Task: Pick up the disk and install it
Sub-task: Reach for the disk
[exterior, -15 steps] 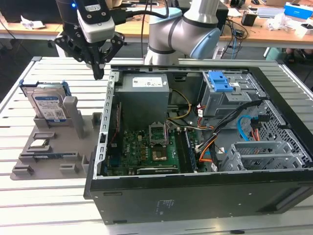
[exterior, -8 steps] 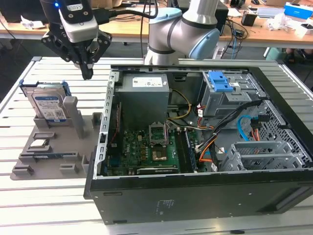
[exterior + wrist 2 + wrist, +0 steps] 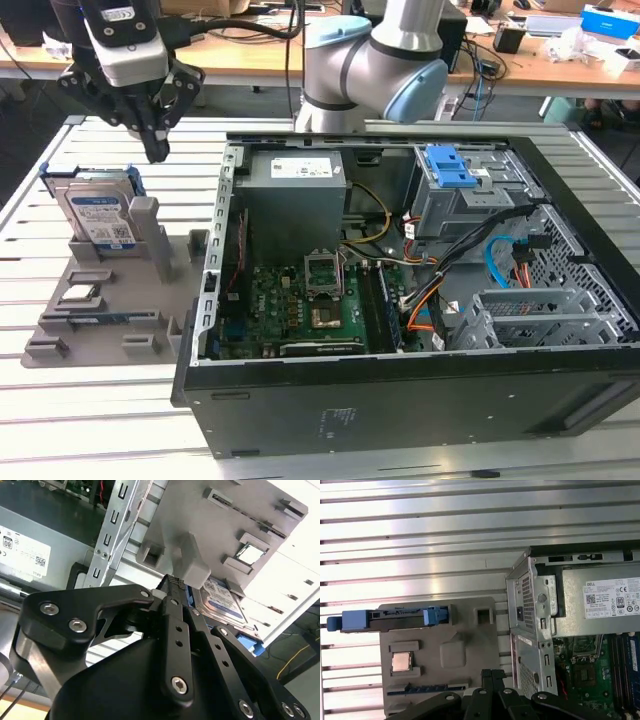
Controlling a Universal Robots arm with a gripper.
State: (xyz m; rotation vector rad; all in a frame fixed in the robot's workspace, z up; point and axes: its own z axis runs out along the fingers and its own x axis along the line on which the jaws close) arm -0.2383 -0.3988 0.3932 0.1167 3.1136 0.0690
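Disk (image 3: 97,212): not yet picked up. It stands on its long edge in a slot at the far end of the grey fixture tray (image 3: 100,335), at about 9 o'clock in the exterior view, with its label face outward and tilted slightly back. In the first wrist view it is edge-on (image 3: 395,620), with the blue frame showing at both ends. Judgement: it is stood on edge so that its upper rim is open to a grip from above.

End effector (image 3: 157,150): hangs at about 1 o'clock of the disk in the exterior view, above the tray and clear of it. Its fingers are drawn together and hold nothing. In the second wrist view the closed tips (image 3: 174,582) point at the tray's upright post, with the disk's label (image 3: 222,600) just beyond.

Same tray: a CPU chip (image 3: 78,294) lies flat in its recess at 6 o'clock of the disk, with a memory stick (image 3: 95,320) in a slot just past it.

Computer case (image 3: 400,400): lies open on the slatted desk (image 3: 100,430) from 3 to 5 o'clock in the exterior view, just beside the tray's edge. Inside it, the blue-topped drive cage (image 3: 452,170) sits at 2 o'clock, well apart from the disk. The power supply (image 3: 295,180) is at 11 o'clock and the motherboard (image 3: 300,300) below it.
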